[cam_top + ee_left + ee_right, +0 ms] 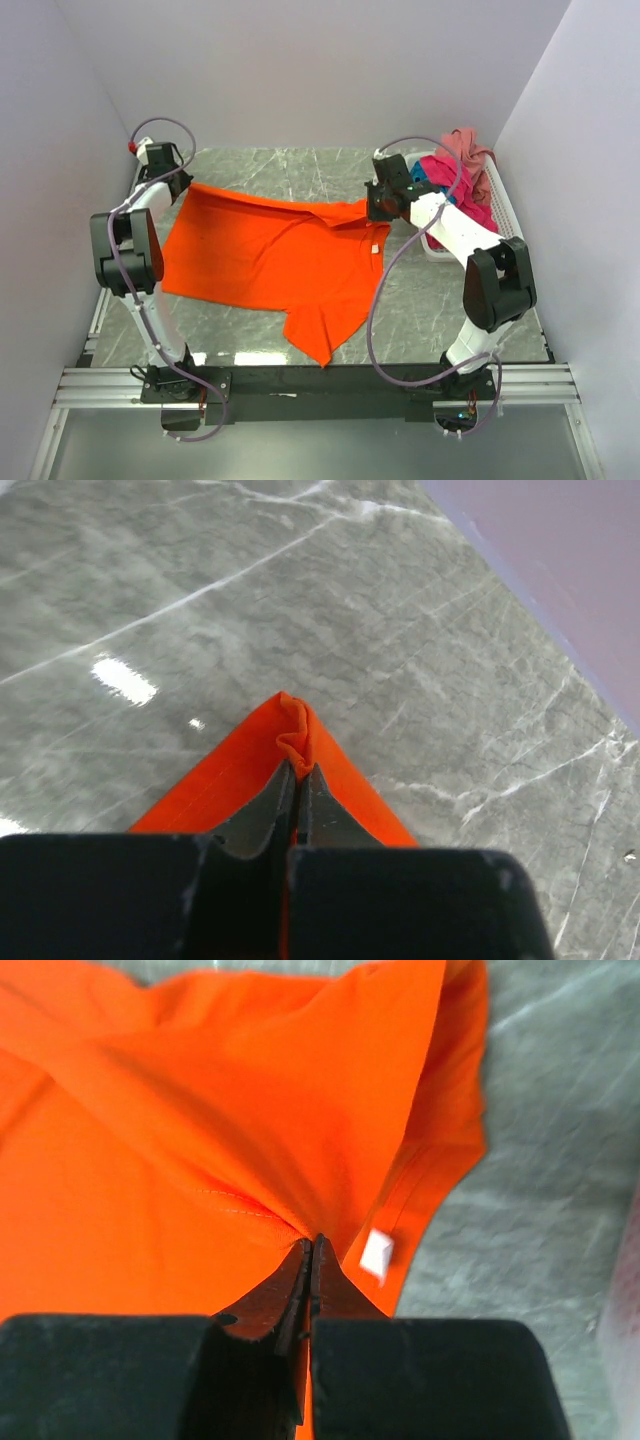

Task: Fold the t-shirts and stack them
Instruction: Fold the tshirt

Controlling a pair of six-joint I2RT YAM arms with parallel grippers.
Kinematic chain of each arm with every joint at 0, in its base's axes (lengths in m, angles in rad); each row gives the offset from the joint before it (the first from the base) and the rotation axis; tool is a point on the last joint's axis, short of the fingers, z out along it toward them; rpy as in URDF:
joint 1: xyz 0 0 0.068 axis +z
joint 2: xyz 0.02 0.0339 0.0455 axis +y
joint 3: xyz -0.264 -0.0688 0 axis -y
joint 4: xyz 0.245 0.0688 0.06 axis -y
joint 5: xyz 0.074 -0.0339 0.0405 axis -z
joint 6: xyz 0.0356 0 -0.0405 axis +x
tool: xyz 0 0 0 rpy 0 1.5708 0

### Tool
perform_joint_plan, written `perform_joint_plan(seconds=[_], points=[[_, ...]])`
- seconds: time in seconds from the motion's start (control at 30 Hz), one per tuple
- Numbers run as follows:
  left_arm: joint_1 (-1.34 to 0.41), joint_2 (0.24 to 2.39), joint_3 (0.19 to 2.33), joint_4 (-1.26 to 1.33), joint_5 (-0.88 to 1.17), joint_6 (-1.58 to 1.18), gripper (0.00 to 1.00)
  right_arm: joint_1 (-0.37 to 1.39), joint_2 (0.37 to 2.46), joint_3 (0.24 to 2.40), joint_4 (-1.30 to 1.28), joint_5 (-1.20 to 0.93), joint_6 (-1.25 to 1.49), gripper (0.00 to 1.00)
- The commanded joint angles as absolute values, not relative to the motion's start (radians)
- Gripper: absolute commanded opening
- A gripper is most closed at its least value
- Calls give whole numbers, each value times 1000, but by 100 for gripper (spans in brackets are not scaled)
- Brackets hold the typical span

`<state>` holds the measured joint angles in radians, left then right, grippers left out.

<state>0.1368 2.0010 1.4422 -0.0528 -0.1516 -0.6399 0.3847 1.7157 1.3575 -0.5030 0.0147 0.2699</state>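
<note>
The bright orange t-shirt (270, 255) lies spread on the grey marble table, one part trailing toward the near edge. My left gripper (178, 183) is shut on its far left corner (296, 730), the cloth bunched between the jaws. My right gripper (372, 208) is shut on a fold of the orange t-shirt (230, 1150) near its neck, beside a white label (377, 1254). The magenta (462, 195), teal blue (424, 172) and dusty rose pink (466, 145) t-shirts lie heaped in the white basket at the right.
The white slatted basket (503, 205) stands at the far right against the wall. Grey walls close in the left, back and right. A black rail (320, 378) runs along the near table edge.
</note>
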Motion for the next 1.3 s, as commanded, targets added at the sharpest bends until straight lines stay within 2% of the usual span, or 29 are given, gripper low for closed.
perform_joint_plan(seconds=[0.0, 0.23, 0.5, 0.77, 0.8, 0.83, 0.87, 0.9, 0.93, 0.97, 1.0, 1.03, 1.17, 1.27], points=[[169, 1898, 1389, -81, -207, -655, 1, 420, 1646, 1318, -502, 18, 302, 0], [175, 1799, 1250, -81, -236, -699, 1, 448, 1621, 1255, -492, 35, 359, 0], [175, 1782, 1215, -147, -265, -726, 1, 488, 1594, 1167, -509, 21, 489, 0], [176, 1734, 1189, -212, -328, -768, 1, 546, 1551, 1040, -451, -46, 624, 12], [178, 1726, 1193, -225, -339, -775, 4, 548, 1539, 1032, -449, -45, 624, 18], [176, 1718, 1192, -244, -348, -778, 9, 548, 1528, 1028, -451, -44, 623, 40], [176, 1700, 1192, -253, -373, -779, 28, 548, 1508, 1025, -453, -38, 617, 50], [178, 1691, 1187, -262, -389, -790, 41, 548, 1499, 1026, -453, -23, 612, 55], [178, 1678, 1186, -281, -406, -810, 69, 546, 1493, 1031, -454, -17, 606, 62], [176, 1655, 1183, -288, -416, -816, 87, 546, 1486, 1054, -468, -9, 600, 65], [176, 1643, 1181, -293, -419, -824, 99, 546, 1486, 1068, -474, -2, 588, 66], [178, 1631, 1180, -298, -408, -821, 99, 543, 1488, 1083, -477, -2, 578, 70], [176, 1602, 1213, -335, -399, -828, 99, 526, 1544, 1192, -470, 15, 534, 72], [176, 1649, 1250, -304, -272, -796, 99, 490, 1632, 1261, -437, -38, 528, 72]])
